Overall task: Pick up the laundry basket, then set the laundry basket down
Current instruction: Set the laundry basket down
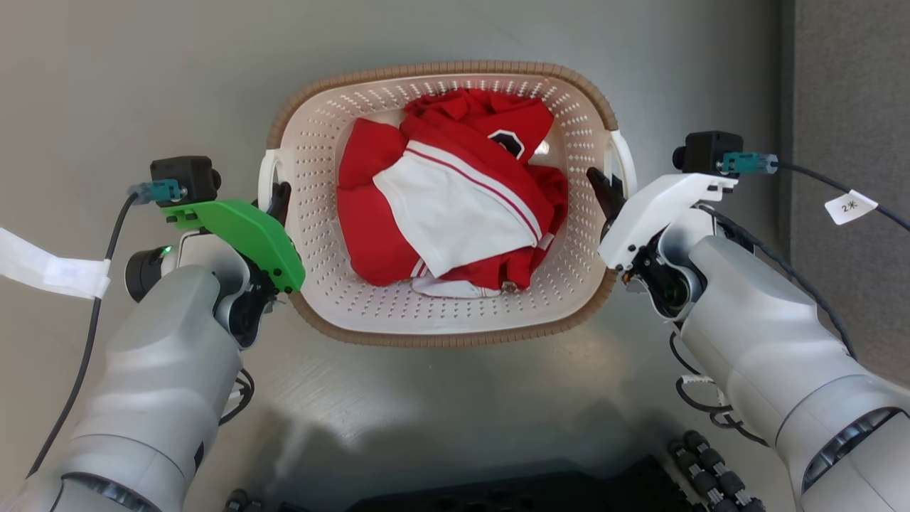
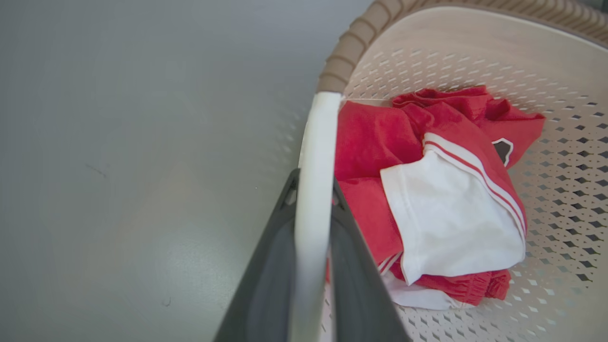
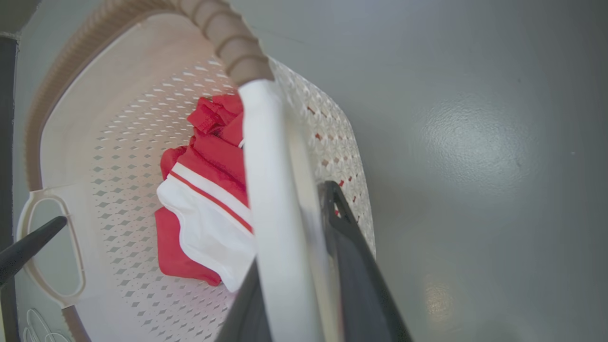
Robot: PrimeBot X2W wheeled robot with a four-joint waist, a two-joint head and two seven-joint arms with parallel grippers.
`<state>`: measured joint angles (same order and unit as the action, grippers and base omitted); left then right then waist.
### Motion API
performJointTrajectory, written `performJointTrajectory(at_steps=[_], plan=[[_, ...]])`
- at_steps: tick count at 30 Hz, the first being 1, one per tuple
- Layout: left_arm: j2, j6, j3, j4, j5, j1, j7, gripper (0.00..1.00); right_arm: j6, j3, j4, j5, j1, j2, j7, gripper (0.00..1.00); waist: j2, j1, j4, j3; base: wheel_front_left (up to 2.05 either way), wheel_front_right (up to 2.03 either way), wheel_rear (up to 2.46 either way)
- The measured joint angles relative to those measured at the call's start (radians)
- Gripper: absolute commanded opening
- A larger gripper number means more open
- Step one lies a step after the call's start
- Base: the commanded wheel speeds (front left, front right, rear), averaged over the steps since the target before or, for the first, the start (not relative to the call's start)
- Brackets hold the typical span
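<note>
My left hand (image 1: 279, 199) and right hand (image 1: 604, 188) are each pinched on a white handle (image 2: 313, 190) of the laundry basket (image 1: 441, 71) between them over the floor (image 1: 106, 85) — one grip slips or lifts faster and it dumps the clothes (image 1: 441, 206).

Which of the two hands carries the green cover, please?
The left hand, gripping the laundry basket; the right hand has a white cover.

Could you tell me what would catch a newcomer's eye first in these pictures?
The red and white clothes heaped in the laundry basket at centre stand out first. Then the left gripper and right gripper, each closed on a white side handle at the basket's ends.
</note>
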<state>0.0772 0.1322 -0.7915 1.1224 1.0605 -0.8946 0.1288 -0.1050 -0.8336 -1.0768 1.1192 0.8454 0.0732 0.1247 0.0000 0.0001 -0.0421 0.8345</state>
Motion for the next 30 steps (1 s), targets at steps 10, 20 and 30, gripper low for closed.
performJointTrajectory(at_steps=[10,20,30], plan=[[0.001,0.000,-0.014,0.002,0.000,-0.019,0.023,0.00,0.000,-0.012,-0.007,0.009,0.028,0.005,0.022,0.00,0.0000,-0.0001,0.010,0.054,0.00,0.00,0.00],[-0.001,0.009,-0.018,-0.002,0.000,-0.034,0.041,0.00,-0.009,-0.015,-0.024,0.028,0.037,0.011,0.042,0.00,0.0000,-0.0001,0.019,0.071,0.00,0.00,0.00],[-0.020,0.007,-0.020,0.017,0.017,-0.034,0.016,1.00,-0.018,-0.007,-0.050,0.071,0.039,-0.010,0.041,1.00,0.0000,-0.0001,0.022,0.070,0.00,0.00,0.00]])
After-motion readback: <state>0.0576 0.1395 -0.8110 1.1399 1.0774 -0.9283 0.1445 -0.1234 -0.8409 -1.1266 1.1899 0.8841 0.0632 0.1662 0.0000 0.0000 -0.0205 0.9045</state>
